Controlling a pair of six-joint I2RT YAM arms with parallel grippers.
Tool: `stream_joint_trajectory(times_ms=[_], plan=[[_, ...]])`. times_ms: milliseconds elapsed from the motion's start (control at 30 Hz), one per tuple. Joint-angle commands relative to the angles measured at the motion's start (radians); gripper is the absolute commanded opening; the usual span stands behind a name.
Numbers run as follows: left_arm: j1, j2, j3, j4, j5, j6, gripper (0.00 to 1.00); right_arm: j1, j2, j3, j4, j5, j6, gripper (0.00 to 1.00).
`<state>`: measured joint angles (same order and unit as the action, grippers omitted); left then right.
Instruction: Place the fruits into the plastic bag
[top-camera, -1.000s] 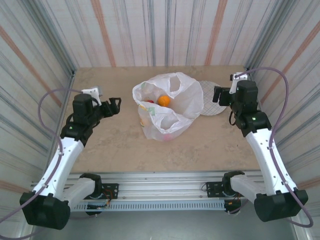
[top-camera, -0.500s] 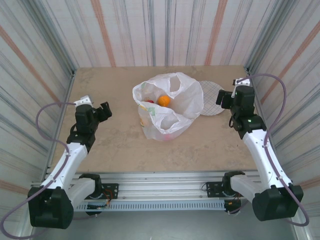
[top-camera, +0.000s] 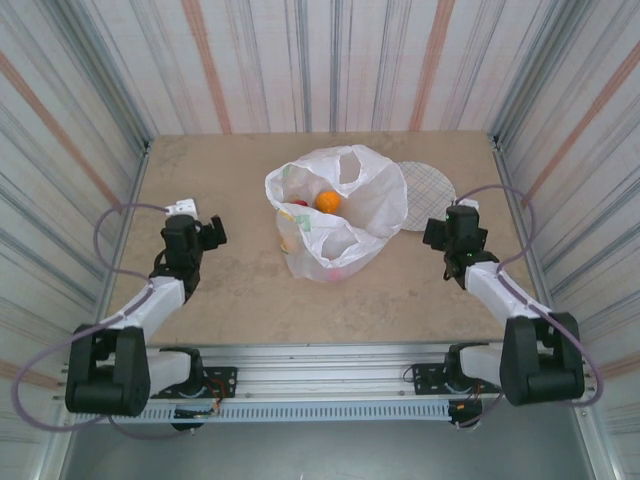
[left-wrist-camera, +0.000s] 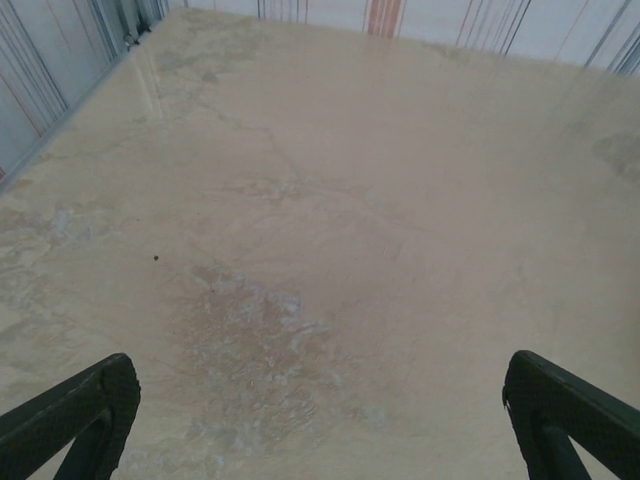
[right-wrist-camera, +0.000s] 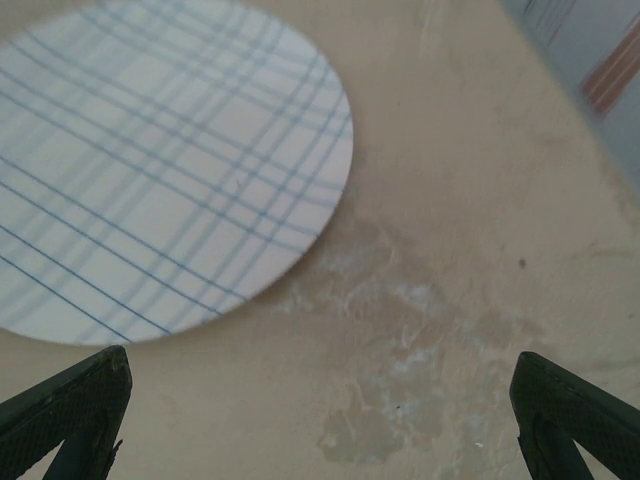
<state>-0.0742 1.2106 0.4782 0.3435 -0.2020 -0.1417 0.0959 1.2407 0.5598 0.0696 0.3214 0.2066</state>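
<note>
The white lemon-printed plastic bag (top-camera: 335, 215) lies open mid-table. Inside its mouth I see an orange fruit (top-camera: 327, 201) and a red fruit (top-camera: 300, 204); the other fruits are hidden by the crinkled plastic. My left gripper (top-camera: 213, 231) hovers low at the table's left, well away from the bag, jaws wide open over bare tabletop (left-wrist-camera: 320, 440). Right of the bag, my right gripper (top-camera: 432, 233) is low and open, just short of the plate; its fingertips (right-wrist-camera: 65, 415) frame empty table (right-wrist-camera: 320, 440).
A round white plate (top-camera: 424, 190) with blue grid lines (right-wrist-camera: 150, 160) lies flat behind the bag's right side, nothing on it. Striped walls enclose the table on three sides. Purple cables loop off both arms.
Both arms have pulled back toward their bases and dropped low to the table, away from the bag. The bag and its fruit have not shifted.
</note>
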Motion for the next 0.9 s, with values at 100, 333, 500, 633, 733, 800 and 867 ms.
stream_joint_trajectory(times_ms=[100, 333, 500, 633, 733, 800, 867], plan=[[0.017, 0.168, -0.027, 0.251, 0.027, 0.148, 0.98, -0.007, 0.149, -0.058, 0.334, -0.009, -0.036, 0.99], [0.072, 0.278, -0.07, 0.426, 0.193, 0.166, 0.99, -0.029, 0.181, -0.075, 0.465, -0.077, -0.097, 0.99], [0.068, 0.297, -0.069, 0.447, 0.235, 0.191, 0.99, -0.077, 0.187, -0.152, 0.654, -0.145, -0.123, 0.99], [0.068, 0.297, -0.07, 0.446, 0.234, 0.191, 0.99, -0.14, 0.326, -0.206, 0.886, -0.226, -0.077, 0.99], [0.061, 0.298, -0.07, 0.448, 0.22, 0.198, 0.99, -0.131, 0.307, -0.181, 0.804, -0.233, -0.09, 0.99], [0.045, 0.297, -0.071, 0.449, 0.193, 0.207, 0.99, -0.119, 0.297, -0.173, 0.768, -0.219, -0.097, 0.99], [0.044, 0.296, -0.071, 0.448, 0.194, 0.206, 0.99, -0.117, 0.306, -0.177, 0.791, -0.215, -0.102, 0.99]])
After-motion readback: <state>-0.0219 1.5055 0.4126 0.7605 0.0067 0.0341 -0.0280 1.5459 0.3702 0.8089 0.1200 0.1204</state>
